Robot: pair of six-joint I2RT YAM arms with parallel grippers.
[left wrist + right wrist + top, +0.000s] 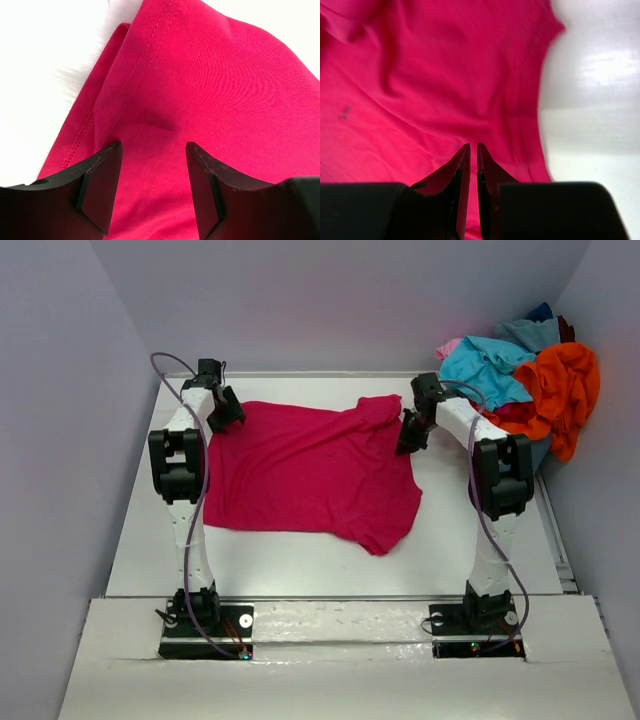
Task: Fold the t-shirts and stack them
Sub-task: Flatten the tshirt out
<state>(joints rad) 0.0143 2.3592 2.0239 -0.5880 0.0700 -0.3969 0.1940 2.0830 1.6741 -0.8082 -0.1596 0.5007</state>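
The left fingers (111,162) stand well apart and grip nothing, poised just above the stitched hem at the far left edge of a crimson-magenta short-sleeved cotton t-shirt (215,75), with red cloth showing in the wide gap between them. The right fingers (464,162) are drawn together to a thin slit in which a strip of the same red cloth shows, and creases in the cloth run toward their tips, but they hold nothing, hovering over the shirt near its far right corner. From above, the left fingers (226,418) sit at the far left corner of the garment and the right fingers (410,440) at the far right, just beside a bunched-up sleeve. The crimson-magenta t-shirt (300,470) lies spread mostly flat in the middle of the white tabletop (300,565), between the two arms, its near right corner drooping toward the arm bases. At the far right corner of the tabletop lies a loose heap of other shirts: an orange one (565,390) on the right, a turquoise one (485,370) beside it, a pink one (450,346) peeking out at the left, and a dark blue one (541,312) at the back.
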